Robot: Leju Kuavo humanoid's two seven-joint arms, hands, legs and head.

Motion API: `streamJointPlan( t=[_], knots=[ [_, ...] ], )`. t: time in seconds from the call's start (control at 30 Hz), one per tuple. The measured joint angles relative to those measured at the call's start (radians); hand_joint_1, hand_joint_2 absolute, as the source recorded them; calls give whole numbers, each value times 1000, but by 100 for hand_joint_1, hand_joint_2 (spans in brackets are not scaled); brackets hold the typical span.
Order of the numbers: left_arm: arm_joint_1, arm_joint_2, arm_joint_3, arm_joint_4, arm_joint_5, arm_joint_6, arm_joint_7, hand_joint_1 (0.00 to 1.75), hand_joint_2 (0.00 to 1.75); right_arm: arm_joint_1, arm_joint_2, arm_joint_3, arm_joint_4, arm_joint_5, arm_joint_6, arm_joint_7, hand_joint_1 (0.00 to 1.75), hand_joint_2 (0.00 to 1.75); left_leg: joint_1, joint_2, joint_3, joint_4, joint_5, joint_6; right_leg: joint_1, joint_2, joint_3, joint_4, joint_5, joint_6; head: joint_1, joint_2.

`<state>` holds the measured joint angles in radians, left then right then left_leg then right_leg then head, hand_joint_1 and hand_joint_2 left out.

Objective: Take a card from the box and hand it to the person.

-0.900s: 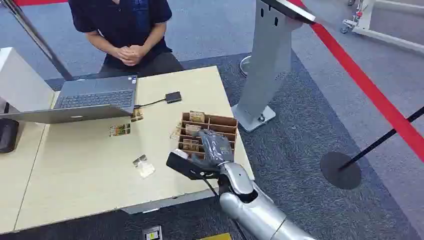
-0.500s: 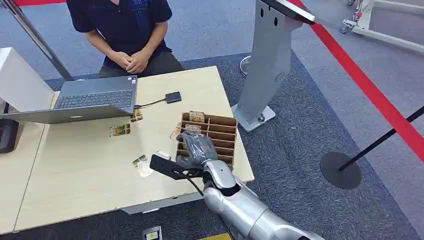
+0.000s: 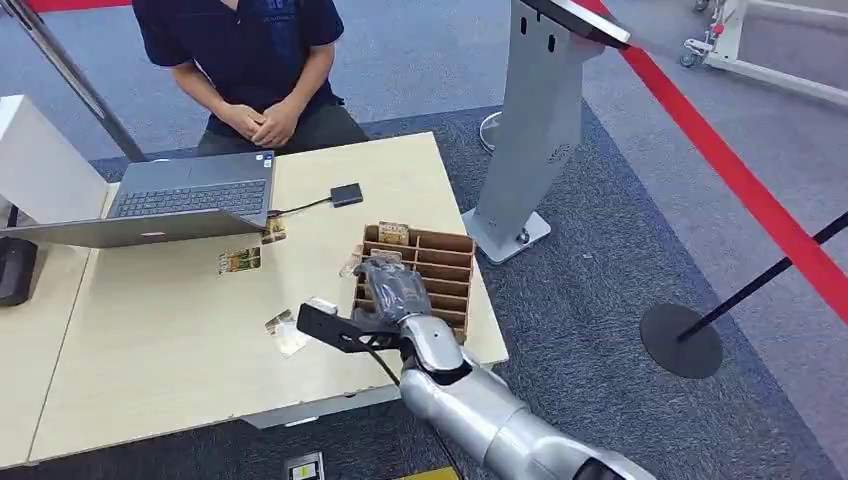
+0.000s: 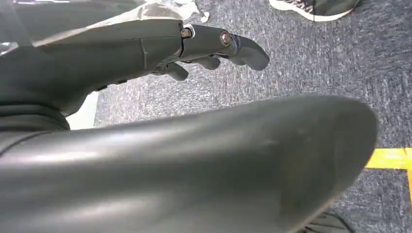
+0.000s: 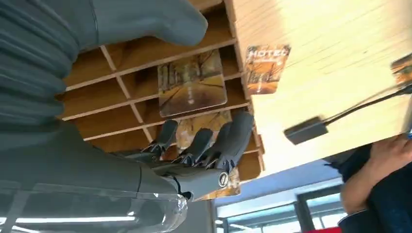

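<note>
The right hand hangs over the wooden box, fingers curled down toward a card standing in a slot; whether they pinch one, I cannot tell. The left hand hangs over carpet, fingers loosely apart, holding nothing. From the box, loose cards lie at 8 o'clock, the laptop and seated person at 10, a grey kiosk stand at 1.
</note>
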<state>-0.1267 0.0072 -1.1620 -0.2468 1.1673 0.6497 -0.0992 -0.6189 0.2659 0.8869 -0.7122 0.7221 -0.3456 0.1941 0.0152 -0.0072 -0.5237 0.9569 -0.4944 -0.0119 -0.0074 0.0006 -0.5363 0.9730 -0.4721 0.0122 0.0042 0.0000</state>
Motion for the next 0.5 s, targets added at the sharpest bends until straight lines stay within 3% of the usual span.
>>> streamJointPlan(
  t=[0.23, 0.5],
  knots=[
    [0, 0, 0, 3, 0, 8, 0, 0, 0, -12, -10, 5, 16, 30, -21, 26, 51, 175, 0, 0, 0, 0, 0, 0, 0, 0, 0, 0, 0, 0, 0, 0],
    [1, 0, 1, 3, 2, 3, -9, 0, 0, -12, -15, 8, 20, 40, -22, 29, 63, 175, 0, 0, 0, 0, 0, 0, 0, 0, 0, 0, 0, 0, 0, 0]
  ],
)
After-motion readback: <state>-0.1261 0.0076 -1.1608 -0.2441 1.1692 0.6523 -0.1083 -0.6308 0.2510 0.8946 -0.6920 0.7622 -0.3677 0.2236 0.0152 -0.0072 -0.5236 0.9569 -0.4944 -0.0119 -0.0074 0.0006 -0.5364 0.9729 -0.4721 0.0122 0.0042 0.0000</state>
